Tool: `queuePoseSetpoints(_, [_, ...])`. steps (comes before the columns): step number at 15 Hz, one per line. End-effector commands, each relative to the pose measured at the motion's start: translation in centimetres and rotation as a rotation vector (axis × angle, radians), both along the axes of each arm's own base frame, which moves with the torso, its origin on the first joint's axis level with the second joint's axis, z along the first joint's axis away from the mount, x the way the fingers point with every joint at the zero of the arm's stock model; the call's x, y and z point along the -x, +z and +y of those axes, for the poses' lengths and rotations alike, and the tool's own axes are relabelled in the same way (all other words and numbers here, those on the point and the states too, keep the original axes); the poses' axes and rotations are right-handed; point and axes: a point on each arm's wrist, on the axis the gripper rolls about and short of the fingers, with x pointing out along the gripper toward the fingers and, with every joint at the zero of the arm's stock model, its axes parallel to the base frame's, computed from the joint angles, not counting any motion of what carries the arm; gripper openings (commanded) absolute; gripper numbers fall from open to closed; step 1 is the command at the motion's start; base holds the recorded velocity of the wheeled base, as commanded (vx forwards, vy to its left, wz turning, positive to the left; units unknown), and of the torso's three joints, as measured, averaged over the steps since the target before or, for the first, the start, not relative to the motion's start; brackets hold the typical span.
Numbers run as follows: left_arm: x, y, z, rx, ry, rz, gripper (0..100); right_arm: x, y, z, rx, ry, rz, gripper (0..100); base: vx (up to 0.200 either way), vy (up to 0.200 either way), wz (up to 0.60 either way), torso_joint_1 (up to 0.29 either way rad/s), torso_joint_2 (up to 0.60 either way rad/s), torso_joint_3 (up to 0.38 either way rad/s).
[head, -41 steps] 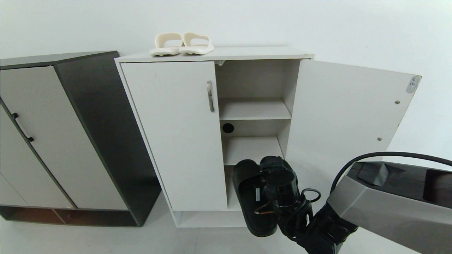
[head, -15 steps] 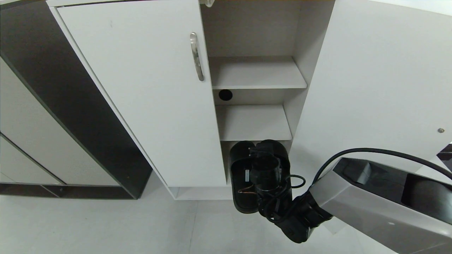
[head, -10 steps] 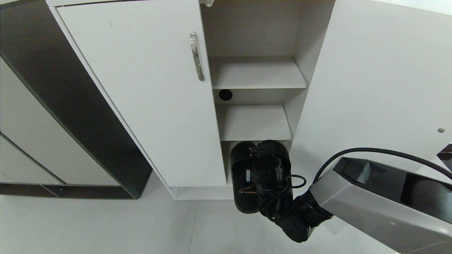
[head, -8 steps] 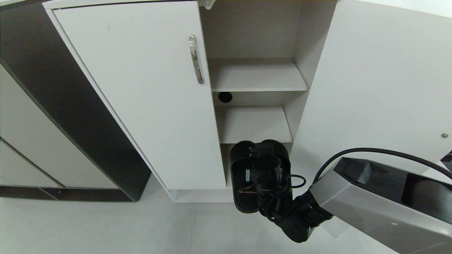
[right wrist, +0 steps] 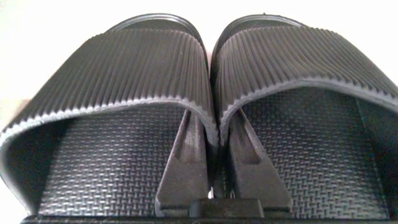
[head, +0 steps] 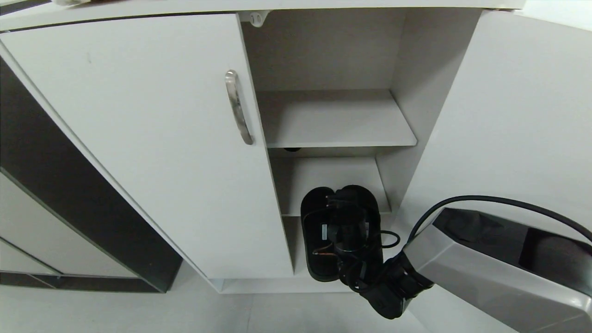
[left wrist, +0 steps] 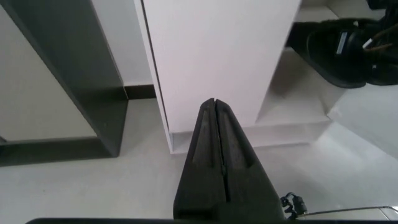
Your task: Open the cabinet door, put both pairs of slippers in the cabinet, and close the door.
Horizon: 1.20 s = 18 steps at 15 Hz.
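Black slippers pinched together by their inner straps in the right tool; left tool clenched shut.

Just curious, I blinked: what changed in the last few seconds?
The view has shifted closer to the cabinet. The right pincer has brought the black slippers up to the bottom compartment. Unchanged: pincer clamped on the slippers, right door open, left door shut.

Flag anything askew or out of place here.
Nothing stands out. The black ribbed rubber slippers sit side by side, pinched by their inner strap edges in the right tool, at the lower opening of the white two-door cabinet, whose right door stands open.
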Motion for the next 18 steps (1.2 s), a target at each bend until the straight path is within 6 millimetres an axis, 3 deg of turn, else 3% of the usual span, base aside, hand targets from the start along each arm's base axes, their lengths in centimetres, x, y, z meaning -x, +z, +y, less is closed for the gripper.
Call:
queuePoseSetpoints(1, [0.0, 0.0, 0.0, 0.000, 0.001, 0.001, 0, -0.1, -0.5, 0.2, 0.004, 0.000, 0.003, 0, 0.200, 0.000, 0.00, 0.002, 0.01, 0.002])
queuePoseSetpoints(4, [0.0, 0.0, 0.0, 0.000, -0.001, 0.001, 0, -0.5, -0.1, 0.3, -0.010, -0.002, -0.008, 0, 0.000, 0.000, 0.00, 0.000, 0.00, 0.000])
queuePoseSetpoints(11, [0.0, 0.0, 0.0, 0.003, 0.001, 0.002, 0, -5.8, -0.1, 0.1, -0.013, -0.068, -0.044, 0, 0.000, 0.000, 0.00, 0.000, 0.00, 0.000])
queuePoseSetpoints(14, [0.0, 0.0, 0.0, 0.003, 0.001, 0.002, 0, -7.2, 1.9, 0.3, -0.022, -0.070, -0.051, 0, 0.000, 0.000, 0.00, 0.000, 0.00, 0.000])
queuePoseSetpoints(18, [0.0, 0.0, 0.0, 0.005, 0.002, 0.000, 0, -8.3, 2.9, 1.0, -0.025, -0.073, -0.073, 0, 0.000, 0.000, 0.00, 0.000, 0.00, 0.000])
